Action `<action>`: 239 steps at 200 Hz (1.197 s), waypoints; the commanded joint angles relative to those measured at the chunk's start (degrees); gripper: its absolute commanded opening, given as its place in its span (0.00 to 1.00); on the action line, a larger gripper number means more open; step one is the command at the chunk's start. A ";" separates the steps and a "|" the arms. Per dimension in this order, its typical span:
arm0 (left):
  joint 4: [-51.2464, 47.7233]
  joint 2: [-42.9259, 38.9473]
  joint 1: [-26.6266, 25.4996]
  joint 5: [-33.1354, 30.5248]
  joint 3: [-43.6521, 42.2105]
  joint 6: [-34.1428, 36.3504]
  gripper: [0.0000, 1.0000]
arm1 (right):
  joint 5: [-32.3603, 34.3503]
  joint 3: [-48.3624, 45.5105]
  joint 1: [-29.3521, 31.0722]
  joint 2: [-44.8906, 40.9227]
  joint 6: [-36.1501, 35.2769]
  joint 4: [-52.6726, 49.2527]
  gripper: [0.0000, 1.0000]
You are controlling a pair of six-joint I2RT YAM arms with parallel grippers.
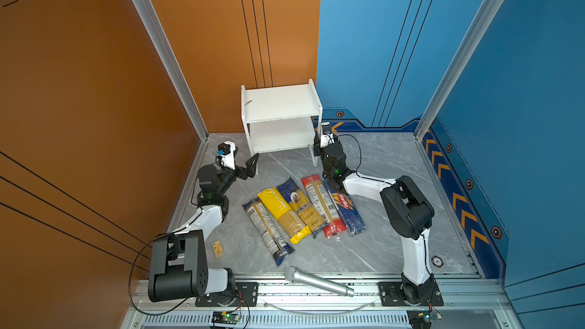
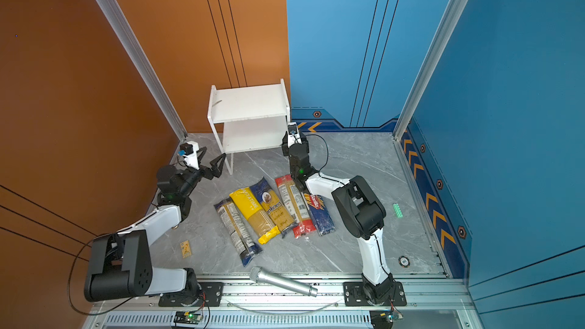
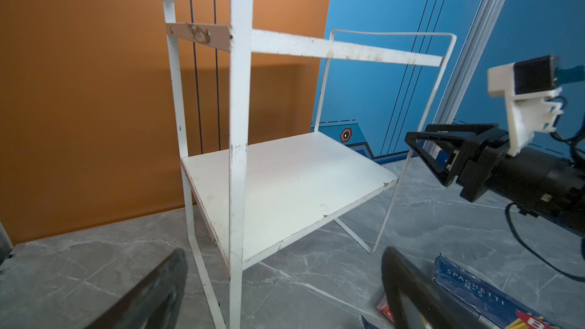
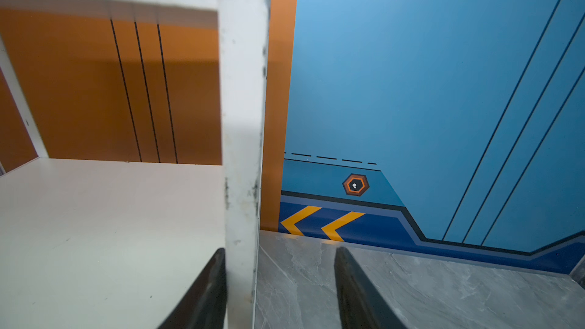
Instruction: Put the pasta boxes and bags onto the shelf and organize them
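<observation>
Currently the shelf (image 1: 280, 102) is standing empty at the back of the table (image 1: 395, 159), and the five pasta packs (image 1: 304, 210) are lying side by side between the arms. The right gripper (image 4: 278, 251) is straddling the front right leg (image 4: 243, 121), one finger (image 4: 212, 280) touching it, the other apart, nothing clamped yet. The left gripper (image 3: 285, 253) is hanging spread wide, empty, by the front left leg (image 3: 239, 153); whether it brackets that leg is unclear. Probably the rack is being gripped for repositioning: both jaws should be closing squarely and moving together.
</observation>
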 commanded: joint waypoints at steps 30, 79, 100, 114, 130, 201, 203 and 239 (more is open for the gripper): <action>-1.78 2.64 -3.43 -15.10 3.43 4.04 0.79 | -5.45 0.46 -2.01 -2.73 2.63 -2.38 0.46; -1.86 6.77 -4.13 -19.91 7.08 2.86 0.61 | -7.59 1.01 -2.49 -2.09 2.64 -2.95 0.43; -1.71 8.08 -4.20 -19.58 8.31 2.62 0.60 | -8.67 1.28 -2.66 -2.05 2.77 -3.28 0.39; -1.73 8.74 -4.37 -19.27 8.84 2.55 0.58 | -9.05 1.37 -2.75 -2.03 2.89 -3.40 0.36; -1.72 9.38 -4.68 -19.22 9.25 2.44 0.57 | -9.27 1.53 -2.84 -1.93 3.10 -3.27 0.34; -1.52 10.78 -5.80 -20.82 9.96 2.77 0.57 | -9.44 1.25 -3.09 -1.86 3.39 -2.95 0.27; -1.39 10.75 -5.83 -20.95 10.00 2.78 0.57 | -9.46 1.18 -3.03 -1.92 3.39 -2.96 0.27; -0.22 11.59 -6.29 -23.10 10.30 2.20 0.57 | -9.32 1.18 -3.10 -1.76 3.27 -2.45 0.26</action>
